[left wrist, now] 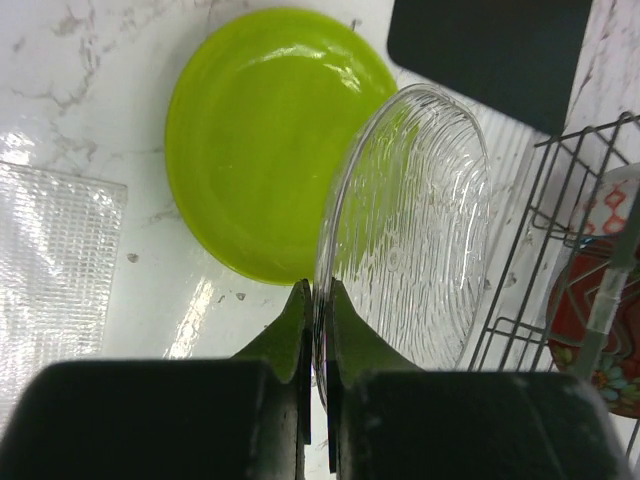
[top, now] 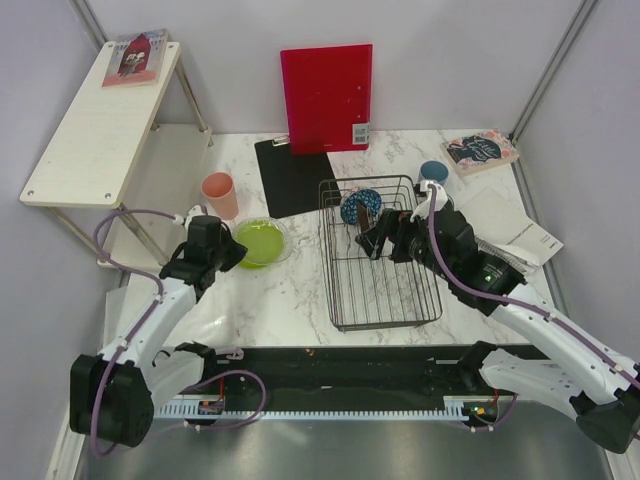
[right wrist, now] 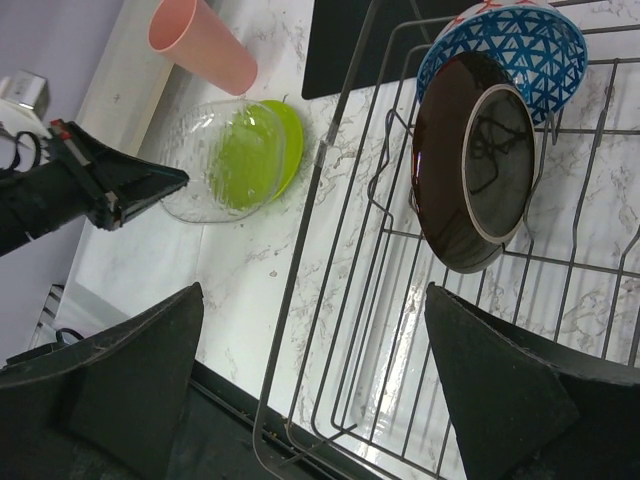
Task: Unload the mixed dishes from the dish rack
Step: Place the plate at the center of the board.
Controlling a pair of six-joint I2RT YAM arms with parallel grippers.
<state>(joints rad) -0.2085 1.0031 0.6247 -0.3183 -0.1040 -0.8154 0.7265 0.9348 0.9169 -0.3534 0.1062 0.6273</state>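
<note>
From the top, I could barely see the clear glass plate (top: 283, 240) over the lime-green dish (top: 258, 245). My right gripper (top: 372, 240) hid most of the dark red plate (right wrist: 470, 160) there. The right wrist view cut off the dish rack (right wrist: 345, 330).

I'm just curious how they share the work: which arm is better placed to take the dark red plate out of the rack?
Right. The right gripper is open over the rack, facing the red plate. The left gripper is beside the rack, shut on the glass plate.
</note>
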